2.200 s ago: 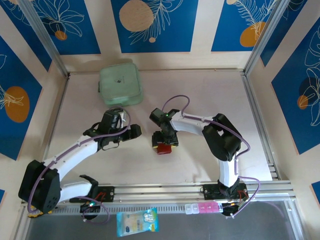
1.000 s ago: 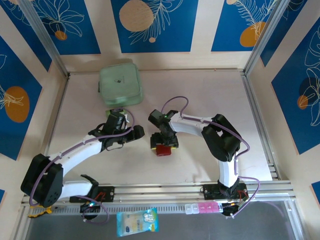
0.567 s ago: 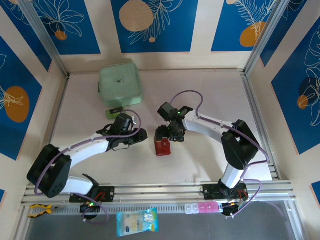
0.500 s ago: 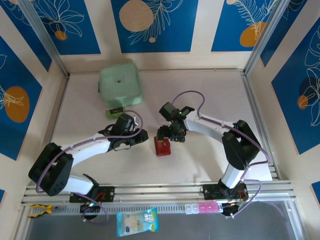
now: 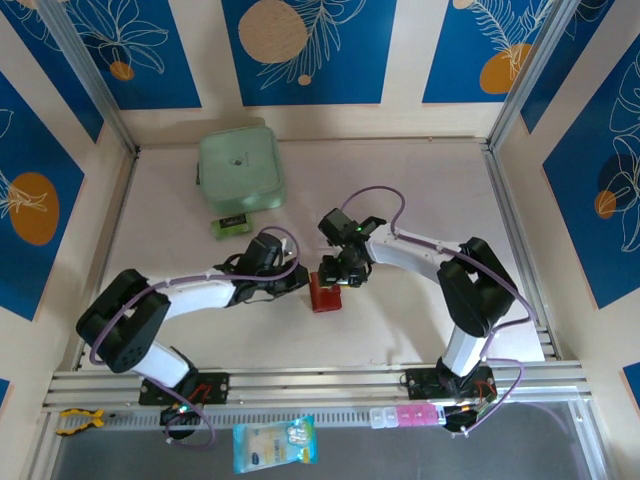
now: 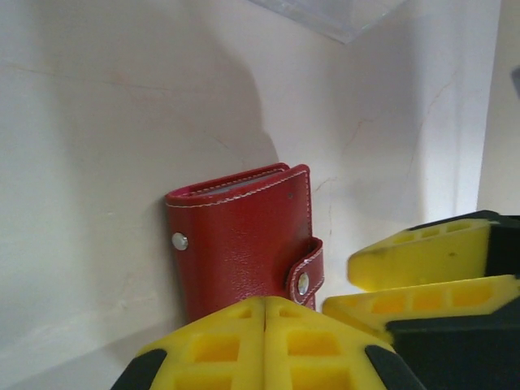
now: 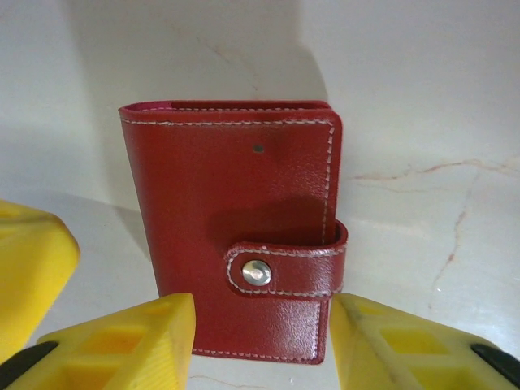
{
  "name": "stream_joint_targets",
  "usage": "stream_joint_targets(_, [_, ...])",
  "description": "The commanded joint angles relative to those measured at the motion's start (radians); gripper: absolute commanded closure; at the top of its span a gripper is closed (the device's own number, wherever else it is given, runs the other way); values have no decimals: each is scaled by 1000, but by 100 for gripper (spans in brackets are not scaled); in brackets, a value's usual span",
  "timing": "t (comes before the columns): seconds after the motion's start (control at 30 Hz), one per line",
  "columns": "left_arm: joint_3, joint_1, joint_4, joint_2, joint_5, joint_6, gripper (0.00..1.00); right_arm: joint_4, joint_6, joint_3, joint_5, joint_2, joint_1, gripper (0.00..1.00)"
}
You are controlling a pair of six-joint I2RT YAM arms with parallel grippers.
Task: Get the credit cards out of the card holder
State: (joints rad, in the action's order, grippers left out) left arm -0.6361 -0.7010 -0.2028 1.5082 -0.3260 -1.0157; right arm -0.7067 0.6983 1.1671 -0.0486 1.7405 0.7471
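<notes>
Two grippers, both at the work; left gripper [image 6: 264, 302] with its yellow fingers pressed flat together and nothing between them, tips just beside the near edge of the card holder [image 7: 236, 187]; right gripper [image 7: 262, 305] with jaws apart, one finger on either side of the holder's snap end, close against both edges, though whether they pinch it cannot be told; card holder dark red, folded shut, snap tab [image 7: 280, 272] fastened across the front, lying flat on the pale table [image 5: 400, 200] between the two arms; credit cards judged to be inside the closed holder, none laid out on the table; mint-green case [image 5: 240, 170] and small green-and-black block [image 5: 231, 225] well apart, toward the back left; progress judged at the outset: holder approached; unsnapping, unfolding and drawing out each card all left to do.
</notes>
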Motion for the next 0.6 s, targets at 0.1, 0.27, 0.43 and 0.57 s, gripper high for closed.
stream_joint_targets(0.1, [18, -16, -47, 55, -34, -37, 100, -52, -43, 70, -12, 64, 26, 57])
stream_joint_targets(0.27, [20, -17, -49, 84, -35, -35, 100, -73, -54, 87, -32, 95, 32, 58])
stream_joint_targets(0.43, [18, -15, -45, 91, -32, -37, 100, -94, -60, 93, -70, 126, 42, 58])
stream_joint_targets(0.57, [8, -16, -44, 103, -43, -37, 100, -120, -66, 109, -105, 152, 55, 60])
